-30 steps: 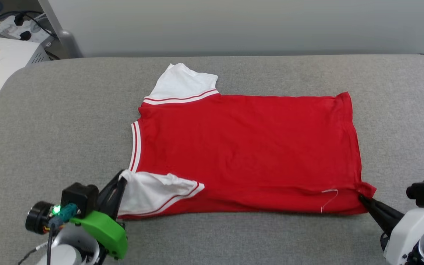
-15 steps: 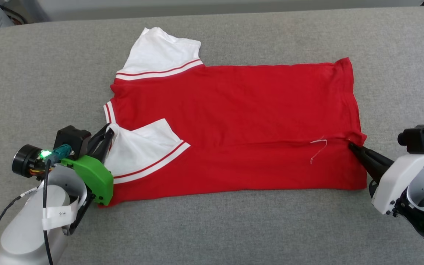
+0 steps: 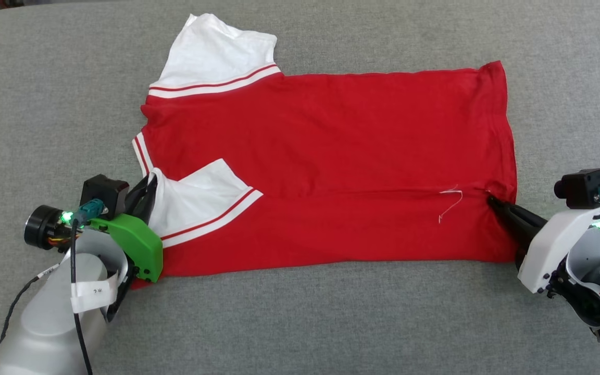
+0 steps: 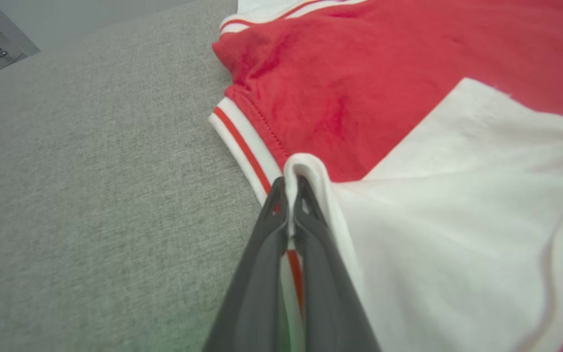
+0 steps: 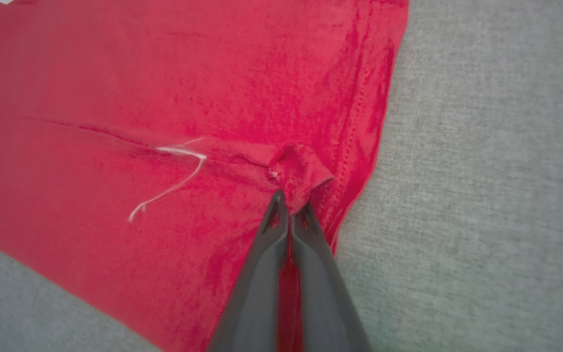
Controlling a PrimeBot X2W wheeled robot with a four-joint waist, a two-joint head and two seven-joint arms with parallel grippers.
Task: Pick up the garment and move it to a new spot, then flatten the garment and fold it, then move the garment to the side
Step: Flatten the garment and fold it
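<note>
the head camera has tipped down, so the whole scene sits higher in view. beyond that, both grippers have carried the near long edge of the red t-shirt (image 3: 331,130) further over its body, and the near white sleeve (image 3: 201,200) now lies on the red cloth instead of at the edge. the shirt lies across the middle of the grey padded surface (image 3: 300,323), with its collar (image 3: 141,153) toward 9 o'clock, its hem (image 3: 503,130) toward 3 o'clock and its far sleeve (image 3: 216,49) at 11 o'clock. the left gripper (image 3: 149,190), at 9 o'clock just near of the collar, has its jaws pinched together on the sleeve's shoulder corner. the right gripper (image 3: 492,200), at 3 o'clock, is clamped on a bunched hem corner beside a loose white thread (image 3: 451,203). the cloth looks thin, light and limp. it will likely sag between the two pinches and drag on the fabric surface, so i judge the corners and stitched edges the best holds, kept taut and level.
</note>
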